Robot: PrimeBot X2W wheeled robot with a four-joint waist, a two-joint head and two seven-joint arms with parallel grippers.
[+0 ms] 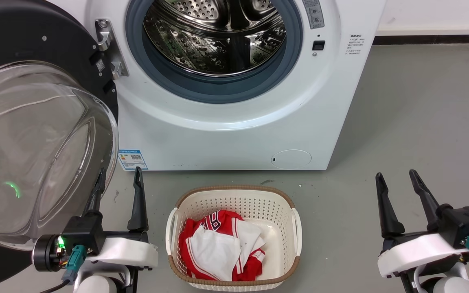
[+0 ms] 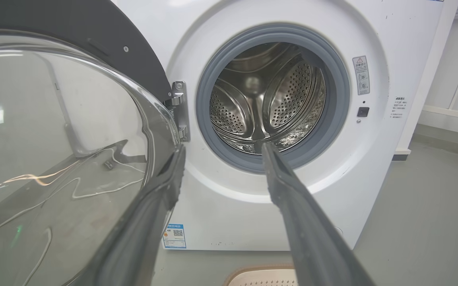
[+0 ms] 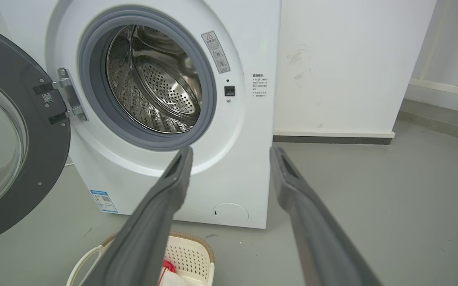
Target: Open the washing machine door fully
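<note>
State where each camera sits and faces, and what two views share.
Head view: above, looking down at the washing machine door, the basket, the left gripper and the right gripper, both open.
Left wrist view: low beside the door's glass, facing the drum; its own fingers show.
Right wrist view: further right, facing the machine's front; its own fingers show.
Shared: all three show the hinge.

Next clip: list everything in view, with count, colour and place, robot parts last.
washing machine: 1, white, centre
door: 1, black with clear glass, swung open at left
hinge: 1, metal, left of the opening
ring: 1, blue-grey, around the drum
drum: 1, steel, inside the opening
flap: 1, white, machine's lower right front
basket: 1, cream, brown rim, floor before machine
clothes: red and white heap, in basket
left gripper: 1, dark, open, beside door glass
right gripper: 1, dark, open, over floor at right
</note>
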